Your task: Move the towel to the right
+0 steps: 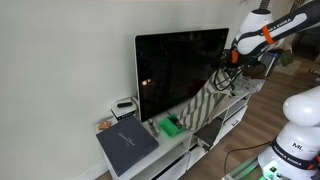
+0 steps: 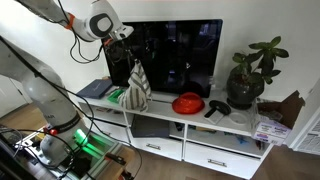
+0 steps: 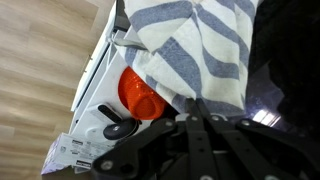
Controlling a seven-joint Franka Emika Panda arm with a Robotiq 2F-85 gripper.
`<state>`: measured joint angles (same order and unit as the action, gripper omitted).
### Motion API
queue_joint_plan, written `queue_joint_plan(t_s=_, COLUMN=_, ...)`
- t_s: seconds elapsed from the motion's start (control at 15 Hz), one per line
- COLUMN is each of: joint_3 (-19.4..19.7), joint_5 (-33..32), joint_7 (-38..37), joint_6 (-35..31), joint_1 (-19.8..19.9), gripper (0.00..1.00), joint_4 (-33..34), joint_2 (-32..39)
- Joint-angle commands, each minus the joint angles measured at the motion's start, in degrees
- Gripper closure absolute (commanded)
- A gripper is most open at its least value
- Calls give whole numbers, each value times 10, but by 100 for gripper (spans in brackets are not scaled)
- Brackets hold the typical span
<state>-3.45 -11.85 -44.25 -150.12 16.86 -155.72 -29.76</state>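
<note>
The hand (image 2: 133,60) is clenched on the top edge of the striped towel (image 2: 136,86), which hangs straight down from it in front of the black television screen (image 2: 185,55). In both exterior views the cloth is lifted, and its lower end reaches about the level of the white surface (image 2: 160,108) below the hand. Whether the end touches it, I cannot tell.

In the wrist view the grey and white stripes of the towel (image 3: 190,45) fill the upper middle of the picture, and the folds run together between the dark fingers (image 3: 165,140) at the bottom.

Below the hand and a little to the side, a red bowl (image 2: 187,103) stands on the surface, apart from the towel. Just beyond the bowl lies a black object (image 2: 217,107) that I cannot name exactly. Farther from the hand on that same side stands a potted plant (image 2: 250,75).

On the opposite side of the hand, a green item (image 1: 172,126) lies near the lower end of the towel (image 1: 205,100). Beyond it a grey flat folder (image 1: 127,145) rests at the end of the surface.
</note>
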Motion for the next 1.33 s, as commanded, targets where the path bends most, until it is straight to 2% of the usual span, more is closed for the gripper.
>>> queue_joint_plan(t_s=0.0, joint_3=-8, joint_5=9, joint_7=7, joint_6=1, joint_1=7, gripper=99, joint_4=1, joint_2=-1)
queue_joint_plan(t_s=0.07, joint_3=-8, joint_5=9, joint_7=7, joint_6=1, joint_1=7, gripper=99, joint_4=1, joint_2=-1)
queue_joint_plan(t_s=0.13, joint_3=-22, joint_5=-10, joint_7=-17, joint_6=-15, joint_1=28, gripper=100, joint_4=7, joint_2=5)
queue_joint_plan(t_s=0.4, joint_3=-36, joint_5=-6, joint_7=-56, joint_6=-140, joint_1=80, gripper=100, joint_4=30, joint_2=30)
queue_joint_plan(t_s=0.53, joint_3=-58, joint_5=-6, joint_7=-80, joint_6=-199, joint_1=122, gripper=100, joint_4=39, joint_2=46)
queue_joint_plan(t_s=0.73, joint_3=-82, joint_5=-9, joint_7=-103, joint_6=-252, joint_1=155, gripper=100, joint_4=51, joint_2=84)
queue_joint_plan(t_s=1.0, joint_3=-89, joint_5=8, joint_7=-100, joint_6=-262, joint_1=139, gripper=100, joint_4=61, joint_2=137)
queue_joint_plan(t_s=1.13, joint_3=-91, joint_5=12, joint_7=-95, joint_6=-246, joint_1=128, gripper=100, joint_4=67, joint_2=163)
queue_joint_plan(t_s=1.27, joint_3=-81, joint_5=31, joint_7=-82, joint_6=-254, joint_1=96, gripper=100, joint_4=74, joint_2=197)
